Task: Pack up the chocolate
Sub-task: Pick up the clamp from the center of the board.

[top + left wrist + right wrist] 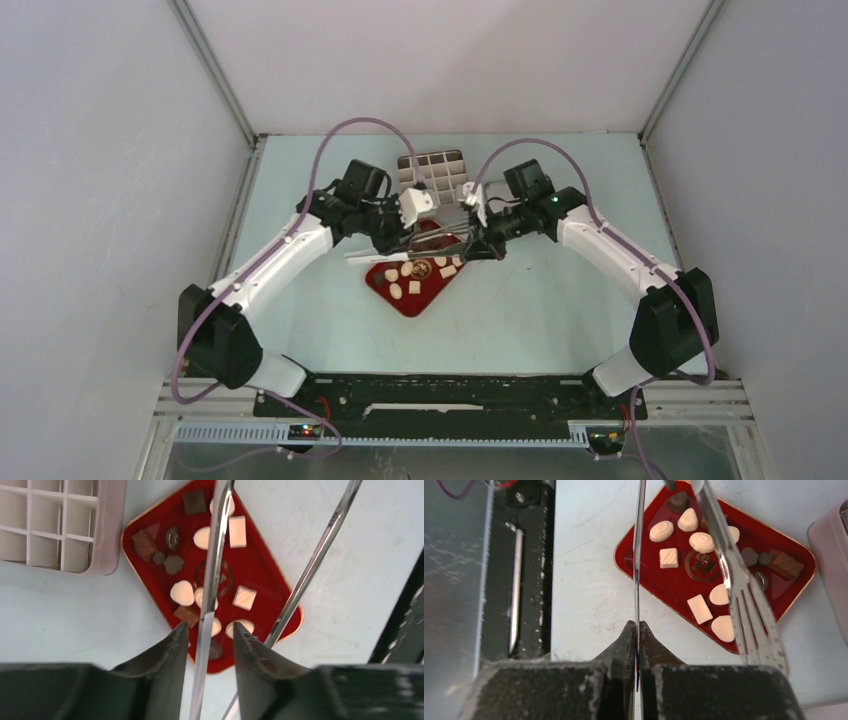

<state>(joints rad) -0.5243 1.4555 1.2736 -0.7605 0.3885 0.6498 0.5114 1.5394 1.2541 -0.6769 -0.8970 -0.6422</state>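
Several chocolates (410,285), cream-white and dark brown, lie on a red tray (410,304), seen too in the left wrist view (181,592) and the right wrist view (669,557). Metal tongs (375,253) hover over the tray, their two arms seeming to meet near my left gripper (408,240). My right gripper (638,624) is shut on the thin arm (638,555). The other arm ends in fork-like tines (744,605). My left gripper (210,625) has its fingers parted around that arm (220,540), which lies against the left finger. The thin arm (320,545) passes outside them.
A pale pink divided box (435,172) stands just behind the tray, at the upper left in the left wrist view (107,530). The tray has a round gold emblem (704,565). The black base rail (519,570) runs along the near edge. Enclosure walls stand on both sides.
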